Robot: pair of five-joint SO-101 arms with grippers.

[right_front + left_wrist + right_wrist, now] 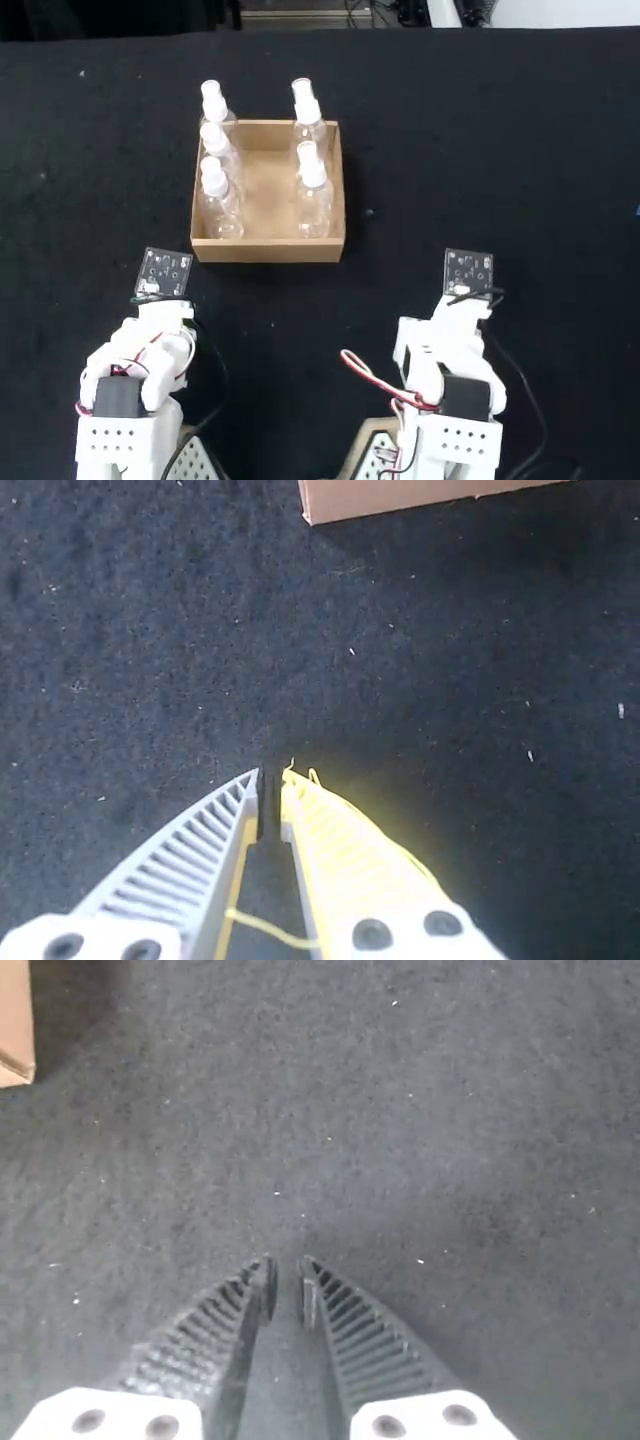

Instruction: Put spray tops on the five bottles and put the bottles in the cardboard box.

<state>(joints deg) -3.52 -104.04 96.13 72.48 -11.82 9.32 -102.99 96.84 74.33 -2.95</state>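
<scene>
High view. The cardboard box (268,250) sits on the black table (500,150), about midway between the left and right edges and nearer the far edge than the near one. Five bottles (218,195) stand upright inside it, three in a row along the box's left wall and two along its right wall. Each carries a white spray top (305,98). The middle of the box floor is bare cardboard. The left arm (140,370) and the right arm (450,370) are folded at the near edge, one toward each near corner, the left one close to the box, the right one well apart from it.

Left wrist view. The left gripper (270,780) hangs over bare black surface. Its pale finger (200,840) and yellow finger (340,850) meet at the tips with nothing between them. One lower corner of the cardboard box (400,495) lies farther off, apart from the fingertips.

Right wrist view. The right gripper (285,1275) is over bare surface too. Its two dark ribbed fingers (210,1330) are drawn together, with only a narrow slit at the tips, and they hold nothing. A corner of the cardboard box (15,1020) shows at the edge, well apart from the gripper.
</scene>
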